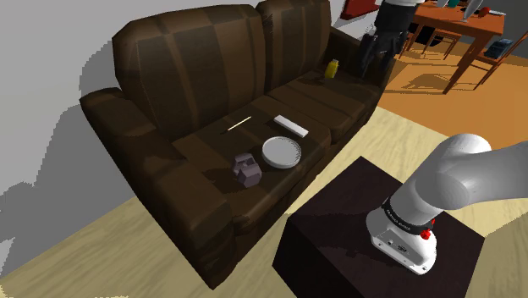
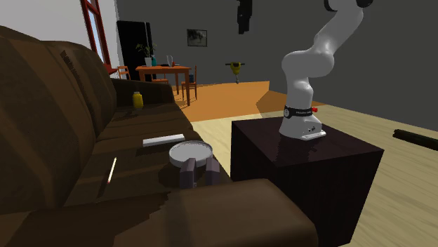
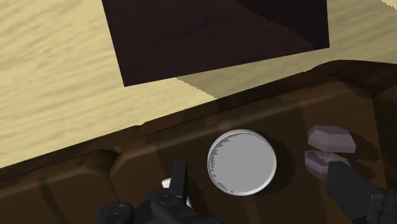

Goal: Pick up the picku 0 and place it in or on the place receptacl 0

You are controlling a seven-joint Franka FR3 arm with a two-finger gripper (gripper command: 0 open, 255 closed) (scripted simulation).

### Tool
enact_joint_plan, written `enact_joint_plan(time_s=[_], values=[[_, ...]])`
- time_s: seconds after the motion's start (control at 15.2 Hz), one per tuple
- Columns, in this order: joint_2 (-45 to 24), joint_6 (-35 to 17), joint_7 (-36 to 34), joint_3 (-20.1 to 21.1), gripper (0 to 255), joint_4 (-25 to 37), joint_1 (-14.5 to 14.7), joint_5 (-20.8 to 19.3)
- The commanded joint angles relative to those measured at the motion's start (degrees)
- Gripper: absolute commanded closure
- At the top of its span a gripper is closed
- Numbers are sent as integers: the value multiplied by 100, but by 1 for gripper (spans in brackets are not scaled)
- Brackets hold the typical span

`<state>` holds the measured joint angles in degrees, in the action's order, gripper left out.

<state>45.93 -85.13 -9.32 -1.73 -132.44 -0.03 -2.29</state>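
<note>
A round grey-white plate (image 1: 281, 151) lies on the brown sofa's seat (image 1: 211, 140), near its front edge. Beside it stands a small purple-grey blocky object (image 1: 245, 168). Behind the plate are a white remote (image 1: 289, 125) and a thin pale stick (image 1: 237, 124). In the wrist view my gripper (image 3: 257, 168) hangs open high above the plate (image 3: 242, 161), with nothing between its fingers (image 3: 181, 179). The purple-grey object (image 3: 329, 147) is near the other finger. In the second exterior view the black hand (image 2: 243, 28) hangs at the top edge, above the plate (image 2: 190, 151).
A yellow bottle (image 1: 332, 68) stands on the sofa's far seat. My dark box stand (image 1: 372, 237) sits close to the sofa's front. Wooden table and chairs (image 1: 461, 30) stand on an orange floor beyond the sofa.
</note>
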Motion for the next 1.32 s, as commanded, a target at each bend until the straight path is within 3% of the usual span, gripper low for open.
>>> enact_joint_plan(time_s=[0.0,0.66,1.25], values=[[0,0,0,0,0,0,0,0],[-953,-1975,268,16,0,-967,412,504],[-2424,-3723,712,82,0,-1188,883,1107]])
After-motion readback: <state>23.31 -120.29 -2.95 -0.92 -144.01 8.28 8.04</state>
